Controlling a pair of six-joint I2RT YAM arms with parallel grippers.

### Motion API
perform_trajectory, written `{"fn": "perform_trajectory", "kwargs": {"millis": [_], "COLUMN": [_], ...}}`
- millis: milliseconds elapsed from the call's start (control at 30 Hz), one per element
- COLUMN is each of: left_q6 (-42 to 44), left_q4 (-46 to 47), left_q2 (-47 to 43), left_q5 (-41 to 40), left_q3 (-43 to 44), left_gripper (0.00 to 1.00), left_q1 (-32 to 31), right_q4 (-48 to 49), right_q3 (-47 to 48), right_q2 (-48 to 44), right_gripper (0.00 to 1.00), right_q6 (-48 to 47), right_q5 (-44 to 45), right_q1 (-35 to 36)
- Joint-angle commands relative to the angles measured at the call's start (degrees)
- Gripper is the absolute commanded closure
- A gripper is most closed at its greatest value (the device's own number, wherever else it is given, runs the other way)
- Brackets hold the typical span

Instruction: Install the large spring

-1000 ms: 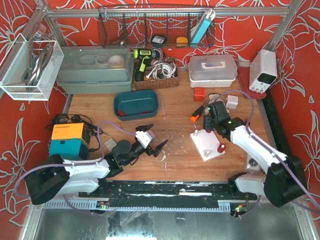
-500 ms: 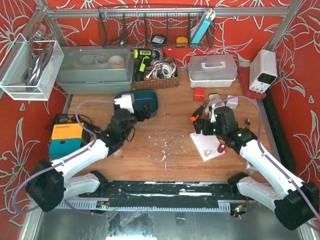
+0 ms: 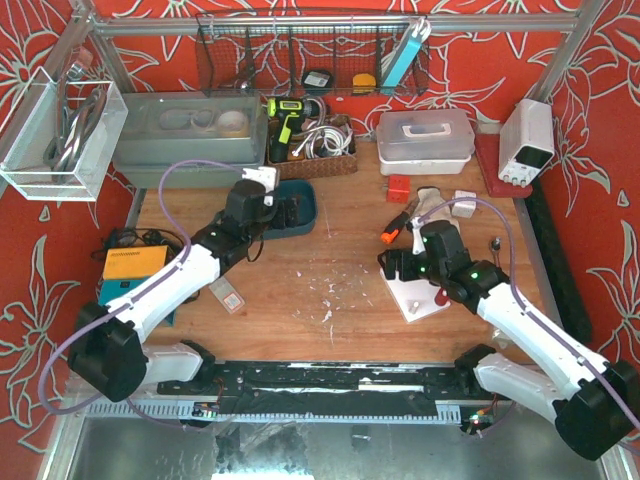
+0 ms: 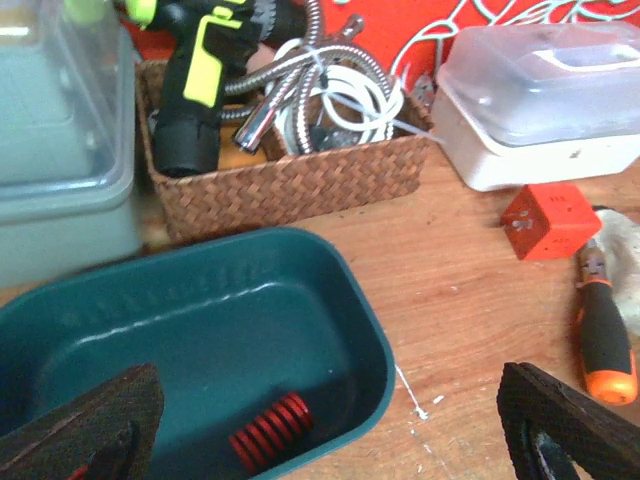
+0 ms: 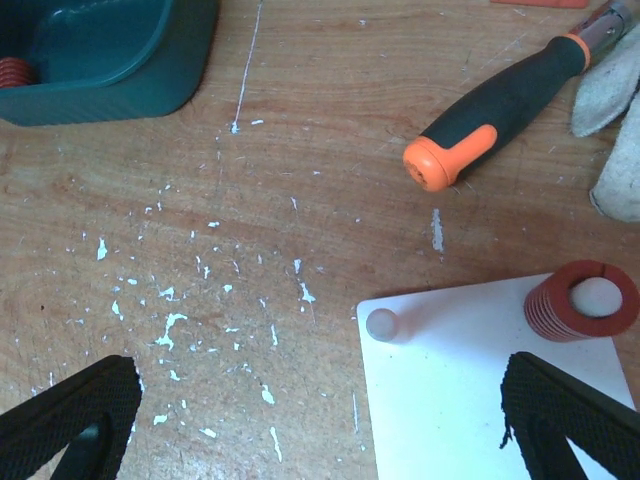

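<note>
**Left arm now over the tray, spring not picked yet**

Over the last second the left arm swung from low over mid-bench up to the teal tray on the left-rear part of the bench. The left fingers are spread wide with nothing between them. One is over the tray interior, the other over the tray too. The red spring lies on its side on the tray floor, close to the front wall. In the wrist view it sits between the two fingers but below them, with no contact that I can see.

The right arm shifted too, from the plate's far edge toward its left corner. The right fingers are wide apart and empty, hovering above the white plate. The plate has two bare pegs, each near a corner, and a short red coil already seated over another peg. The screwdriver lies just beyond the plate, not touching it.

My read: this is the reach-to-pick step, and the install itself hasn't started. I'd guess the tray spring is the large one and one of the bare pegs is its target, but I can't confirm size from here. Next it needs a descent and a close across the coil. The tray wall sits close to the spring, so a finger could clip it.
</note>
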Motion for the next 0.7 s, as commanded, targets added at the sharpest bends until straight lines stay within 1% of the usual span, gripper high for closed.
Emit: {"fn": "perform_trajectory", "kwargs": {"millis": [0, 133, 200, 300, 367, 433, 533, 600, 667], "left_q6": [5.5, 9.1, 10.9, 12.7, 12.0, 8.9, 0.7, -4.7, -10.2], "left_q4": [-4.5, -6.7, -6.4, -4.4, -3.2, -4.5, -4.8, -5.2, -8.7], "left_q2": [-0.8, 0.9, 2.3, 4.4, 6.2, 8.4, 11.1, 11.9, 12.7], "left_q5": [6.3, 6.6, 7.0, 10.0, 13.0, 12.5, 7.5, 7.0, 5.1], "left_q3": [3.4, 5.5, 6.2, 7.3, 8.7, 11.1, 12.6, 12.8, 14.2], "left_gripper": [0.1, 0.14, 0.17, 0.21, 0.23, 0.24, 0.25, 0.25, 0.25], "left_q1": [0.8, 1.6, 2.3, 3.5, 4.9, 6.0, 6.0, 6.1, 6.1], "right_q4": [-2.8, -6.4, -6.9, -4.8, -4.3, -4.6, -5.2, -4.0, -5.1], "right_q3": [2.0, 3.7, 4.1, 2.7, 2.2, 1.9, 0.9, -0.4, -0.5], "right_q2": [-2.8, -4.9, -6.7, -9.0, -10.5, -11.5, -13.4, -15.1, -16.8], "right_gripper": [0.01, 0.01, 0.01, 0.01, 0.01, 0.01, 0.01, 0.02, 0.02], "right_q6": [0.8, 1.0, 0.2, -3.8, -4.5, -4.2, -0.2, 2.7, 4.7], "right_q5": [0.3, 3.9, 3.8, 1.4, 3.1, 5.0, 6.4, 4.0, 3.2], "right_q1": [0.2, 0.2, 0.2, 0.2, 0.2, 0.2, 0.2, 0.2, 0.2]}}
